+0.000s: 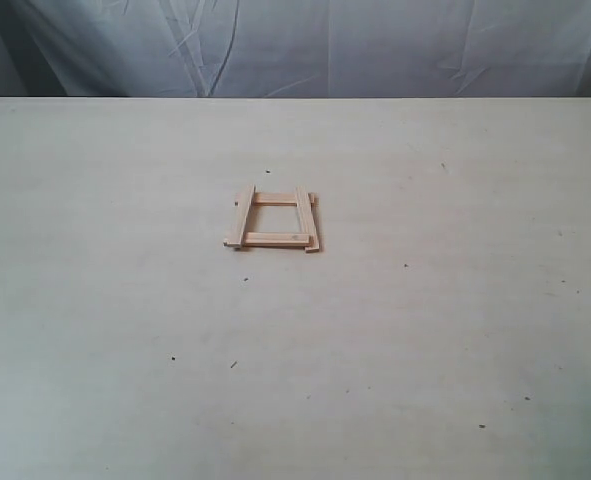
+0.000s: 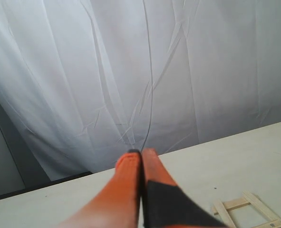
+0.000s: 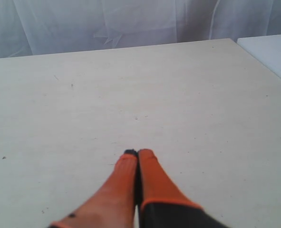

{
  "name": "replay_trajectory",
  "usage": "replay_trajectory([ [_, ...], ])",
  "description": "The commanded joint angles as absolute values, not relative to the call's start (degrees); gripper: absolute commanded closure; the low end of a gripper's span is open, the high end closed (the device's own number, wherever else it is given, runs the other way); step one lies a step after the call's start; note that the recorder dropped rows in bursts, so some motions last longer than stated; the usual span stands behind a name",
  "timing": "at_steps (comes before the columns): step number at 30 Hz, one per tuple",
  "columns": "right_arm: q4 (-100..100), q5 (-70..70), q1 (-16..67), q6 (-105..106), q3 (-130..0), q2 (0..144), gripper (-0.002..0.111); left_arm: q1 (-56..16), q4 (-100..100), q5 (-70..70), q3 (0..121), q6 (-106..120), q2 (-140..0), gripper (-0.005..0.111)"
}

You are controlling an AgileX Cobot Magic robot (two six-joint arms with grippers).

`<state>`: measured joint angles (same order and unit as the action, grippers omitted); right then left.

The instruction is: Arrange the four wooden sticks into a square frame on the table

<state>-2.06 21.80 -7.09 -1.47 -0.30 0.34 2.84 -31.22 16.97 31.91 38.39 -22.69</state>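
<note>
Square frame (image 1: pixel 273 238) on table (image 1: pixel 425 330), white cloth (image 1: pixel 325 45) behind, left fingers (image 2: pixel 128 175) and right fingers (image 3: pixel 126 175) pressed together

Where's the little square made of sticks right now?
In the exterior view the square frame lies flat near the middle of the table, a little closer to the far edge by the white cloth backdrop.

Left gripper (image 2: pixel 141 153) and right gripper (image 3: pixel 138 153) both closed, holding nothing.
</note>
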Motion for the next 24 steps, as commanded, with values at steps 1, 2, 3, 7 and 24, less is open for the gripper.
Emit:
replay_trajectory([
  [1, -2.1, 21.1, -7.3, -1.7, 0.0, 0.0, 0.108, 2.4, -30.8, 16.8, 31.6, 38.4, -22.3, 0.107],
  [2, -2.1, 21.1, -7.3, -1.7, 0.0, 0.0, 0.108, 2.4, -30.4, 16.8, 31.6, 38.4, -22.3, 0.107],
  [3, -2.1, 21.1, -7.3, -1.7, 0.0, 0.0, 0.108, 2.4, -29.9, 16.8, 31.6, 38.4, -22.2, 0.107],
  [7, -2.0, 21.0, -7.3, -1.7, 0.0, 0.0, 0.108, 2.2, -28.3, 17.1, 28.0, 38.5, -17.5, 0.107],
  [24, -2.0, 20.9, -7.3, -1.7, 0.0, 0.0, 0.108, 2.2, -22.4, 13.9, 3.2, 38.7, 0.0, 0.107],
])
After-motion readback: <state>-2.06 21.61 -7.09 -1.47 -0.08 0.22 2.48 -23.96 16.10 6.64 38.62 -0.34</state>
